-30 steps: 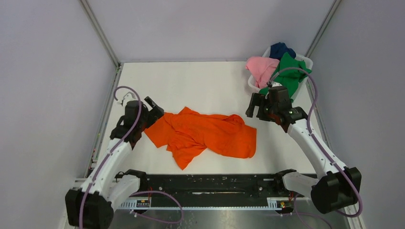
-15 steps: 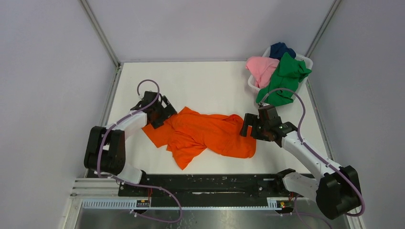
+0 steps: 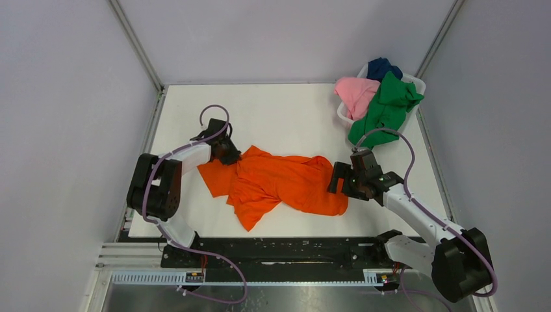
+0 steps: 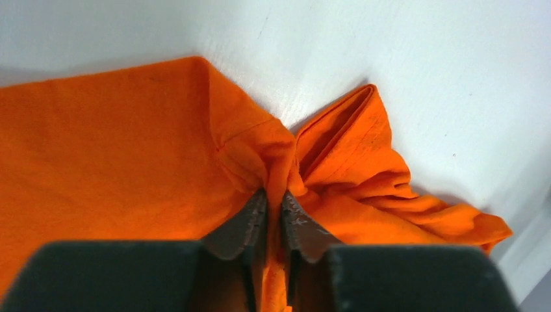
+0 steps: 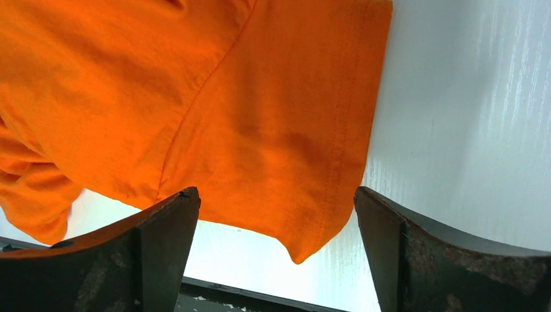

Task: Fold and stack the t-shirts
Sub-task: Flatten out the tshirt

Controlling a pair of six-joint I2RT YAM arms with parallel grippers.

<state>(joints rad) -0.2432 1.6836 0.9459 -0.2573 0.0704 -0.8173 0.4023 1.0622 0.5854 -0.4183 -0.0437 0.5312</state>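
A bright orange t-shirt (image 3: pixel 279 182) lies crumpled across the middle of the white table. My left gripper (image 3: pixel 229 153) is at its far left edge, shut on a pinched fold of the orange cloth (image 4: pixel 276 175). My right gripper (image 3: pixel 336 181) stands open at the shirt's right end, with a corner of the hem (image 5: pixel 305 214) lying on the table between its wide-apart fingers, untouched. The green t-shirt (image 3: pixel 384 110), pink t-shirt (image 3: pixel 357 92) and dark blue t-shirt (image 3: pixel 382 67) are heaped in the basket.
The white plastic basket (image 3: pixel 414 83) stands at the back right corner of the table. A black rail (image 3: pixel 279 250) runs along the near edge between the arm bases. Grey walls close in on both sides.
My left arm swung in to the shirt's far left edge and its gripper shut on the cloth. My right gripper came down from near the basket to the shirt's right end, still open.
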